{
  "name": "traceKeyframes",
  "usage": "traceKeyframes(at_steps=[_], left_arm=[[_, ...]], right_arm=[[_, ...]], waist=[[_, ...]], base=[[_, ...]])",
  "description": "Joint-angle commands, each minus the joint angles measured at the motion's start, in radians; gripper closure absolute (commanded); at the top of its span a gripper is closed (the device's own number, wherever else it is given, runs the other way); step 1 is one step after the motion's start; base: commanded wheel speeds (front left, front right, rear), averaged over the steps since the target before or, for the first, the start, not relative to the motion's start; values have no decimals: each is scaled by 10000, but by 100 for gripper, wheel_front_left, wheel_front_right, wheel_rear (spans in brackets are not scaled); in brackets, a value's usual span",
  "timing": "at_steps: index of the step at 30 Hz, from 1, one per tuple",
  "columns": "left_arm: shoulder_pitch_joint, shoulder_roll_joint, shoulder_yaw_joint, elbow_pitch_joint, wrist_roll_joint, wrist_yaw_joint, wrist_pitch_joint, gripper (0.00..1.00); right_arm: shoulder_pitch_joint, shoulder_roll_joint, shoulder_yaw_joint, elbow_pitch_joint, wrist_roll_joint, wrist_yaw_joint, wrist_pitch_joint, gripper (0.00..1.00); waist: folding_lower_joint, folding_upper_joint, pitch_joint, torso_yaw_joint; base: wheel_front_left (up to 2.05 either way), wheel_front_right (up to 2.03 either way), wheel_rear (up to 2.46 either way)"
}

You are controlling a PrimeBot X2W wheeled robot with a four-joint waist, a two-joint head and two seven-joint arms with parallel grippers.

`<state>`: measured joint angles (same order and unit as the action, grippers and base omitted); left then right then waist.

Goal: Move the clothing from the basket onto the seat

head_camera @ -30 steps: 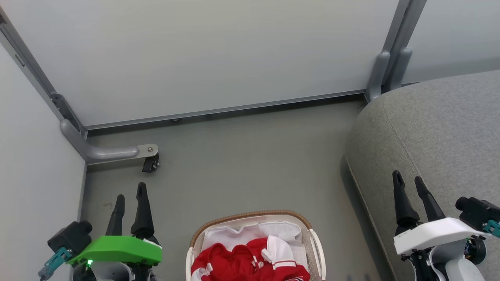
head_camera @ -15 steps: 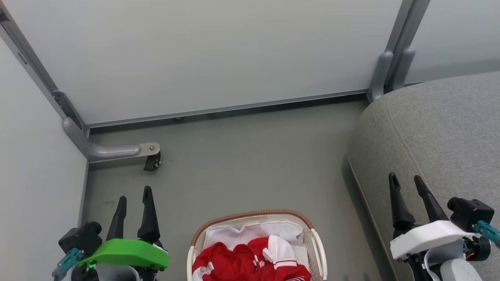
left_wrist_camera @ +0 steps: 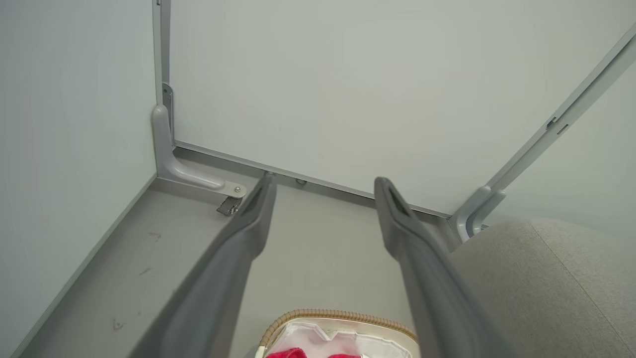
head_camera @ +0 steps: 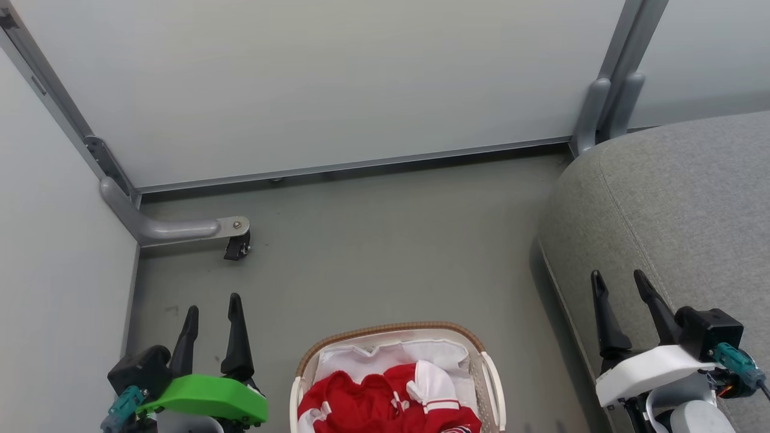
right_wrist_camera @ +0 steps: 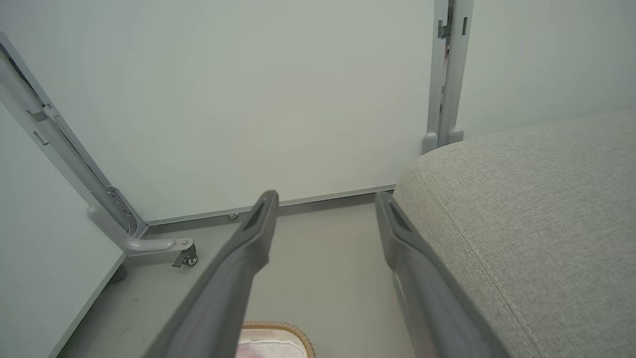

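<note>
Red clothing [head_camera: 373,403] with white bands lies bunched in the white basket [head_camera: 388,331] with a brown woven rim, at the bottom centre of the head view. Its rim [left_wrist_camera: 343,315] and a strip of red cloth [left_wrist_camera: 290,354] also show in the left wrist view. The grey seat [head_camera: 680,198] fills the right side. My left gripper [head_camera: 213,305] hangs open over the floor, left of the basket. My right gripper [head_camera: 618,278] stands open at the seat's near edge, right of the basket. Both hold nothing.
Pale partition panels [head_camera: 337,84] close off the back and left. A grey metal foot with a small black caster [head_camera: 236,246] juts onto the floor [head_camera: 385,240] at back left. Another upright post [head_camera: 607,102] stands by the seat's back corner.
The head view has shifted slightly. In it, both grippers have drawn a little toward the basket; the left one sits lower. Both stay open. The clothing has not moved.
</note>
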<state>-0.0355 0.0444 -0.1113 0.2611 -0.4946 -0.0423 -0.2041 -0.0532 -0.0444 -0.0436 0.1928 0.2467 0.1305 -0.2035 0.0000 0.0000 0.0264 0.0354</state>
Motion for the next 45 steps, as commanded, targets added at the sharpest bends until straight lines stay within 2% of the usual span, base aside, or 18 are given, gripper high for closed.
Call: traceKeyframes(at_steps=[1,30,45], left_arm=[[70,77,-43,1,203,69,-90,0],[100,91,-343,706,1841,69,-643,0],[134,89,-343,842,1736,77,-606,0]], right_arm=[[53,-60,34,-20,-288,3,-101,0],[192,-86,131,141,-2373,2,-642,0],[212,-87,108,209,-2332,2,-632,0]], waist=[[0,0,2,7],[0,0,32,116],[0,0,-22,170]], base=[[0,0,0],[0,0,0],[0,0,0]])
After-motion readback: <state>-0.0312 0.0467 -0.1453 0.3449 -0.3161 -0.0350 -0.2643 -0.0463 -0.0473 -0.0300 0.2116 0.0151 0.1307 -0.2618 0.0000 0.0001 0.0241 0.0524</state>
